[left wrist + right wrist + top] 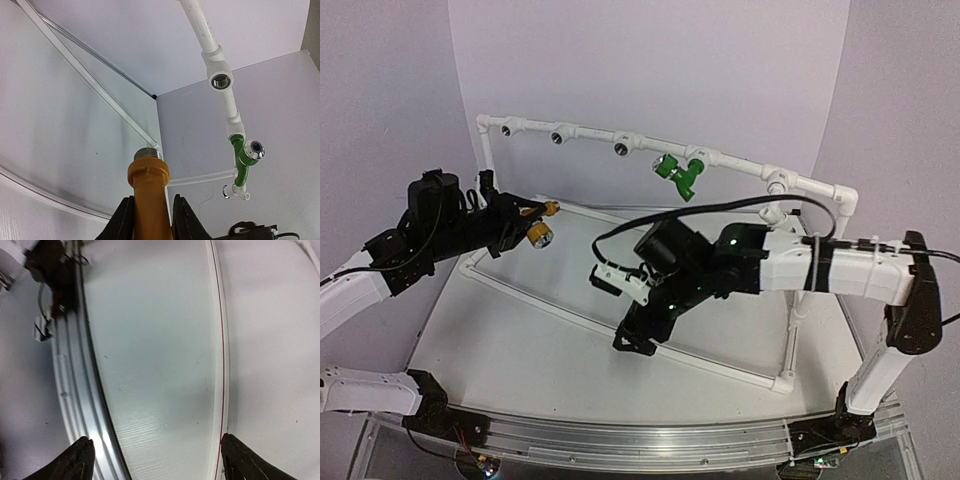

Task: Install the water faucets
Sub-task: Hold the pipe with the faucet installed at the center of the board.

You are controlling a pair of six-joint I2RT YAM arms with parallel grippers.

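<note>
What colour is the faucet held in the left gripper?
Yellow-orange faucet, clearest in the left wrist view.

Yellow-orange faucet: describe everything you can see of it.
The yellow-orange faucet looks like glossy plastic, with a wider collar and a metallic threaded end pointing away from the left gripper, whose fingers clamp its body from both sides. It is held in the air near the left end of the white pipe frame, not seated in any socket. Its rear part is hidden.
</note>
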